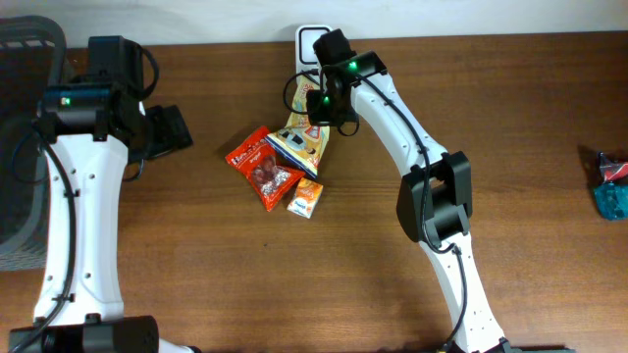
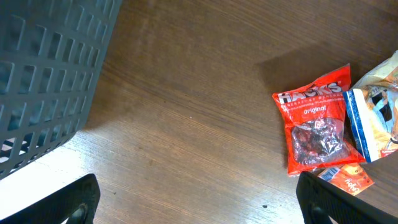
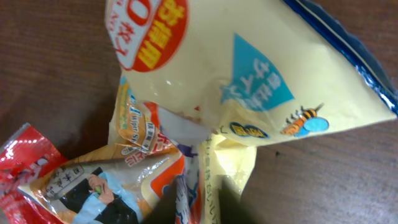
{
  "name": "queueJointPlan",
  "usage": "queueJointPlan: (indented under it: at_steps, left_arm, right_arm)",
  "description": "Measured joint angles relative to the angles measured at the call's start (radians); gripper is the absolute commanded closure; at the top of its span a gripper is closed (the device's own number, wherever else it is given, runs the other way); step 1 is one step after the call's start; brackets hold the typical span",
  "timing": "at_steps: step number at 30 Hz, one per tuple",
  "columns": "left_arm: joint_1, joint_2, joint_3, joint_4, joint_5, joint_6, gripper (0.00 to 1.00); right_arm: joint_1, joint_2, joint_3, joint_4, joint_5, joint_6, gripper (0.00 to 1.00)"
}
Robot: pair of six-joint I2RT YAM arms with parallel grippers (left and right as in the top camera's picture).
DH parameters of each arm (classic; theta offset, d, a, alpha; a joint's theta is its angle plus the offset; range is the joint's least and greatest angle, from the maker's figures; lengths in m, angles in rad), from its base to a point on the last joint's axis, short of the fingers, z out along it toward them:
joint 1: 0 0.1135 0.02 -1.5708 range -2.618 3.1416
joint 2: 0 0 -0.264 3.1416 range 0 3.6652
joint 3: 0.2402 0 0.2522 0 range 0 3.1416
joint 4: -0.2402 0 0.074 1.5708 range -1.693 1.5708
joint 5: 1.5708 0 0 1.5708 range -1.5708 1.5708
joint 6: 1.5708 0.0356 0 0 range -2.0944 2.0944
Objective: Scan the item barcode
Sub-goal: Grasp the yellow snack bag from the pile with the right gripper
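The right gripper is down on the top end of the one yellow packet, which bulges up so near its wrist camera that the fingers are hidden. I cannot tell whether they have pinched it.

That packet has a cartoon figure, with one red sweet bag touching it, and one small orange carton at the pile's near edge. That makes three items heaped mid-table.

One white device sits at the back edge, just behind the right gripper.

Over on the left, the left gripper hangs above bare wood with its two fingers spread wide and nothing between them.

One grey slotted basket stands beside it. What it holds I cannot make out.

One teal bag lies alone at the far right edge, well apart from the pile.
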Motion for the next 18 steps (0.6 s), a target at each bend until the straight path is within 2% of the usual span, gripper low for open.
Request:
queueJointPlan:
  at_steps: [2,4,7,9,13,17,18]
  left_arm:
    - [0.000,0.000,0.000,0.000,0.000,0.000,0.01]
    - [0.000,0.000,0.000,0.000,0.000,0.000,0.01]
    - [0.000,0.000,0.000,0.000,0.000,0.000,0.01]
    - [0.000,0.000,0.000,0.000,0.000,0.000,0.01]
    - [0.000,0.000,0.000,0.000,0.000,0.000,0.01]
    - [0.000,0.000,0.000,0.000,0.000,0.000,0.01]
    - [0.000,0.000,0.000,0.000,0.000,0.000,0.01]
  right_arm:
    - [0.001,0.000,0.000,-0.012,0.000,0.001,0.72]
    - [0.003,0.000,-0.001,-0.017,0.000,0.000,0.96]
    - [0.008,0.000,-0.035,-0.036,0.011,0.028,0.96]
    - [0.008,0.000,-0.039,-0.106,0.037,0.098,0.96]
    - [0.005,-0.011,-0.043,-0.284,0.085,0.243,0.96]
    - [0.005,-0.095,-0.059,-0.494,0.196,0.369,0.95]
    - [0.005,-0.122,-0.059,-0.546,0.211,0.367,0.82]
